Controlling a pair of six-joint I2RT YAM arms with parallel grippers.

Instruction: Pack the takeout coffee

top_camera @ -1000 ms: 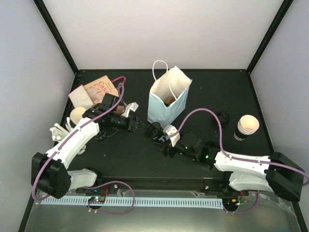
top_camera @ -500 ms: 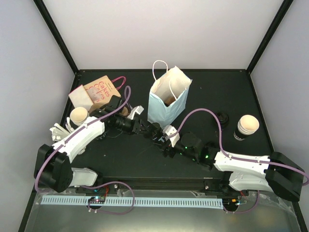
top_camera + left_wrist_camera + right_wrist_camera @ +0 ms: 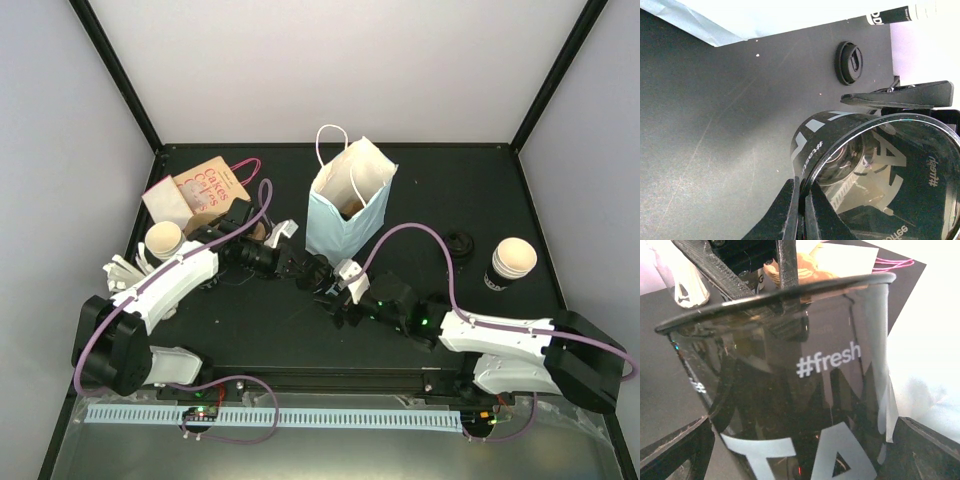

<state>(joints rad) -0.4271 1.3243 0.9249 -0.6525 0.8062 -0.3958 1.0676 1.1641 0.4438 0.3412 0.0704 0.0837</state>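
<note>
- Left gripper (image 3: 801,195): clenched on the rim of the black cup (image 3: 830,365), one finger inside the mouth and one outside, the wall pinched between them.
- Right gripper (image 3: 802,440): jaws spread wide, the cup body between them. Its fingers (image 3: 675,447) sit just beside the cup wall on either side. I cannot tell if they touch it.
- Cup: tipped on its side between the two grippers, mouth toward the left wrist and base toward the right wrist. "#fresh" lettering reads on its wall.
- Top view: cup hangs over the table (image 3: 250,330) near the middle, just in front of the near left corner of the blue bag (image 3: 345,205).
- Bag stands upright with its top open.
- Lid (image 3: 848,62) lies flat on the table, well apart from the cup, off to the right.
- Versus one second ago: the left gripper was then open and short of the cup, off to its left. It has since come in and closed on the rim.
- Right jaws have widened over the same second.
- Left arm has swung toward the centre. Cup position is nearly unchanged.
</note>
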